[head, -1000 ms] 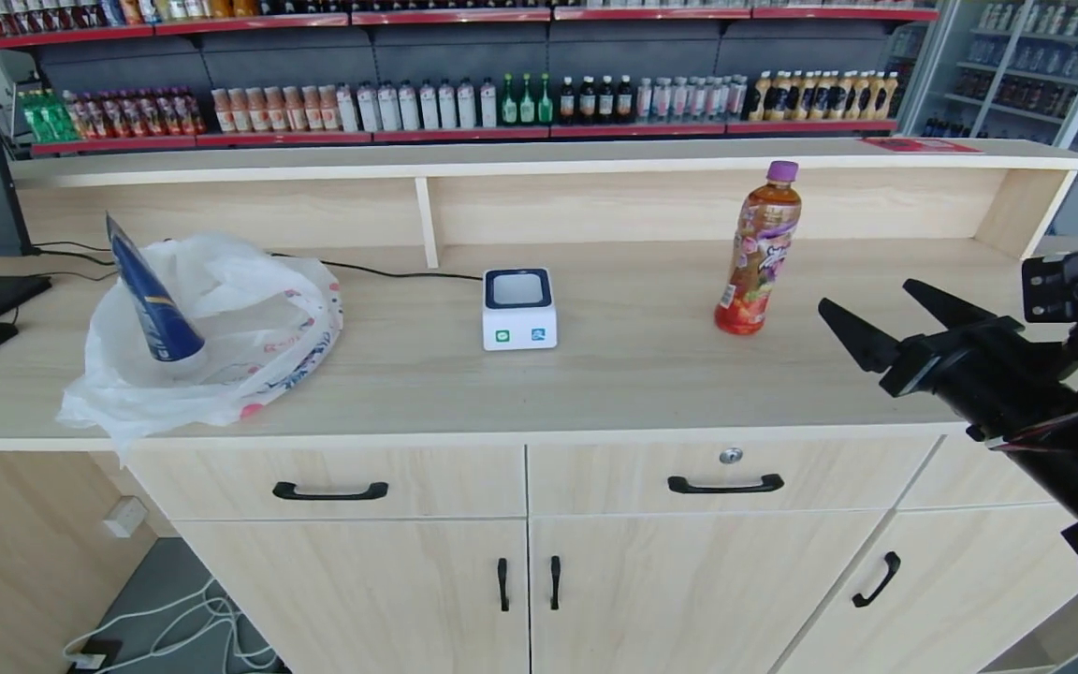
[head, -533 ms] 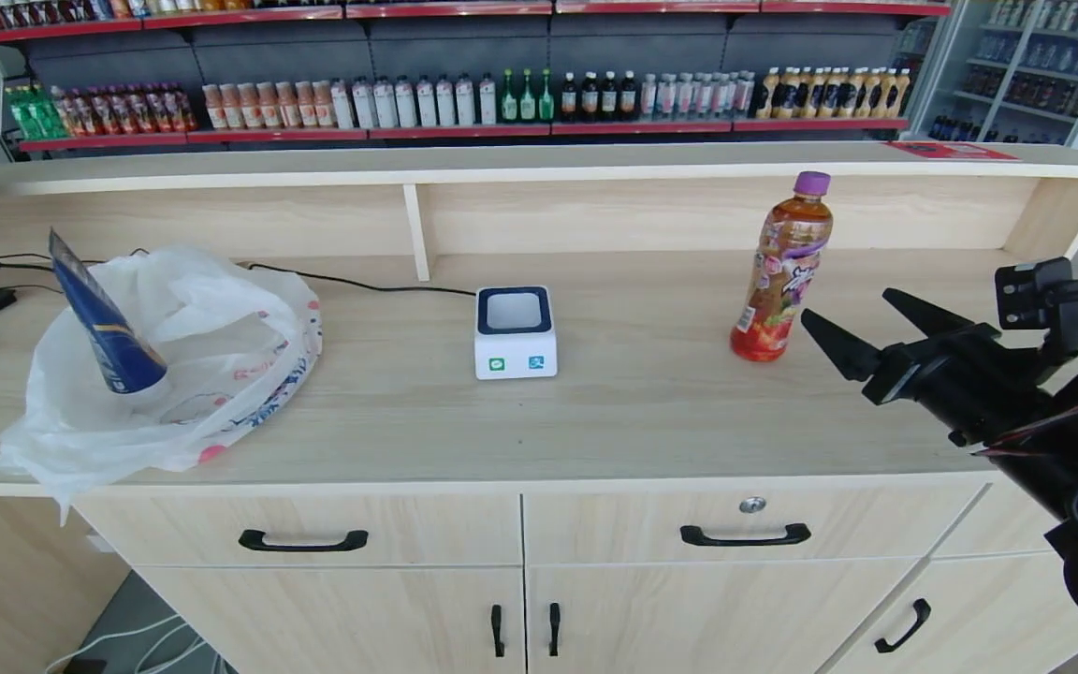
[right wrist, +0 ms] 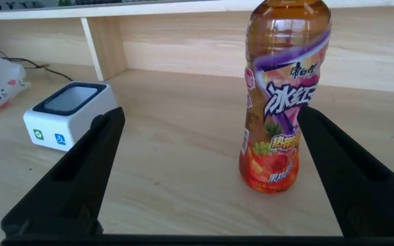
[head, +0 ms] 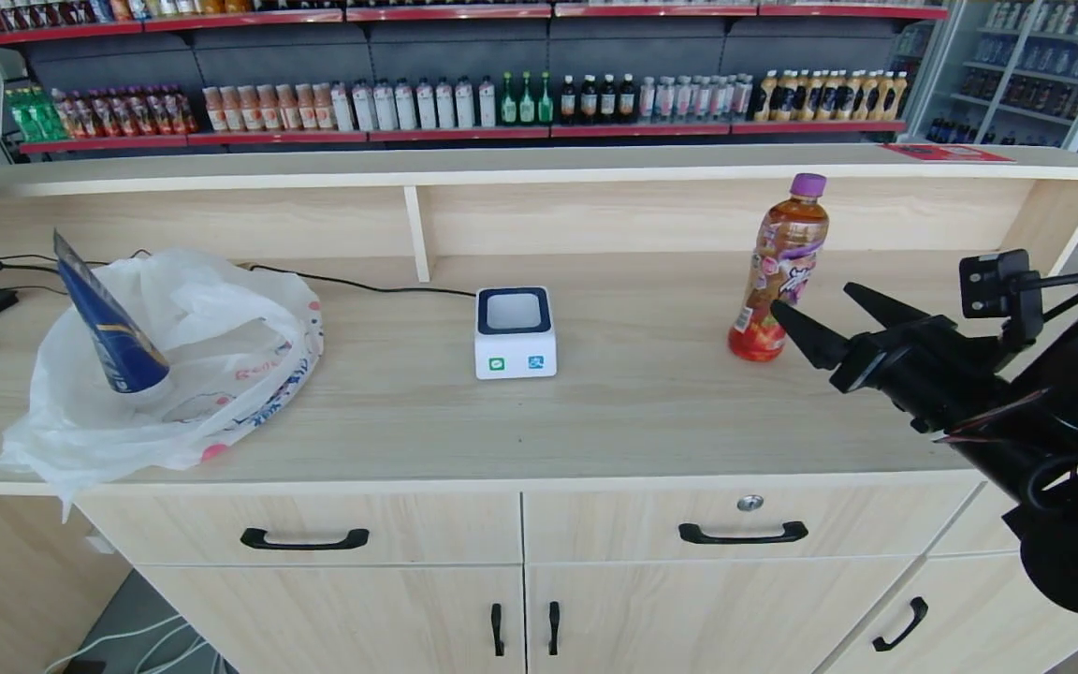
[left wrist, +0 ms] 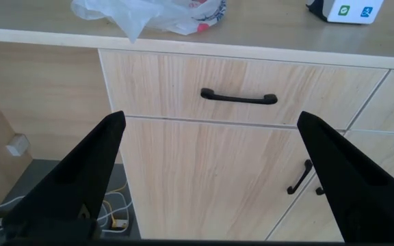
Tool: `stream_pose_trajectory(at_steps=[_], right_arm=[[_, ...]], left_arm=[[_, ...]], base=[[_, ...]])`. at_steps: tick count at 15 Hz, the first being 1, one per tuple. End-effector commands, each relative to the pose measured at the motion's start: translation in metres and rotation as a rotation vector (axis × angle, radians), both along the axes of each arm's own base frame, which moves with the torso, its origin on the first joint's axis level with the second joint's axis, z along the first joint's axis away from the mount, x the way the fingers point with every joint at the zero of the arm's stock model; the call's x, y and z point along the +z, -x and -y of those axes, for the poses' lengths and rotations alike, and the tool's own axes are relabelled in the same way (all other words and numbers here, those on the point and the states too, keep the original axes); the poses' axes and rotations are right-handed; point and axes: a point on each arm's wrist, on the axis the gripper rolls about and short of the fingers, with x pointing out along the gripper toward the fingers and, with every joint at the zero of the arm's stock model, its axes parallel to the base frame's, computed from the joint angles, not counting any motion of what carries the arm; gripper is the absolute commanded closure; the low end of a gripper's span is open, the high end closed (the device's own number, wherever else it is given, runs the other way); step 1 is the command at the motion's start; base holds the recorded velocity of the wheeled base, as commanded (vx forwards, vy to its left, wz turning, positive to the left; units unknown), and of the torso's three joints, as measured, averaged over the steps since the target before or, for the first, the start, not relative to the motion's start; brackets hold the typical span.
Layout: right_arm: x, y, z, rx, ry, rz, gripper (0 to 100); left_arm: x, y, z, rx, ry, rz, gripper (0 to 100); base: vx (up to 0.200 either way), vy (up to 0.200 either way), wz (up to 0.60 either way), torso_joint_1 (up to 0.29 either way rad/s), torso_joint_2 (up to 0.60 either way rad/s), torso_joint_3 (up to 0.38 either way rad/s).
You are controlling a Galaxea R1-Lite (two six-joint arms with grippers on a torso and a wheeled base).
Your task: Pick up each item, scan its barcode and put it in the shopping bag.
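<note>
Right claw [head: 810, 298], spread wide and empty, sits just beside the upright bottle [head: 779, 267] on the tabletop [head: 633, 412]; a misaligned finger could topple it.

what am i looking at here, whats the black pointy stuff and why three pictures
It is a two-armed robot at a shop counter. The wide picture comes from a camera on its head; the other two come from cameras on its wrists, so the black prongs are gripper fingers. The right gripper is open, facing an upright drink bottle. The left gripper, open too, hangs low before the cabinet drawers. Also on the counter: a small white scanner and a white shopping bag with a blue tube standing on it. Nothing is held.
</note>
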Motion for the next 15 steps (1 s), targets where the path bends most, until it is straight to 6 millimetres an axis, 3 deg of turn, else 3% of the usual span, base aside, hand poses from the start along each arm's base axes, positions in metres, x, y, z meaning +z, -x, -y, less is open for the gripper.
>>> stream_pose_trajectory(at_steps=[1, 7, 15], right_arm=[[-0.01, -0.02, -0.004, 0.007, 0.0, -0.01, 0], [-0.03, -0.047, -0.004, -0.001, -0.018, -0.047, 0], [-0.041, -0.077, 0.003, -0.063, -0.012, -0.024, 0]], left_arm=[[0.0, 0.0, 0.0, 0.0, 0.0, 0.001, 0], [0.0, 0.0, 0.0, 0.0, -0.001, 0.002, 0], [0.0, 0.0, 0.0, 0.0, -0.004, 0.004, 0]], base=[[0.0, 0.0, 0.0, 0.0, 0.0, 0.0], [0.0, 0.0, 0.0, 0.0, 0.0, 0.0], [0.0, 0.0, 0.0, 0.0, 0.0, 0.0]])
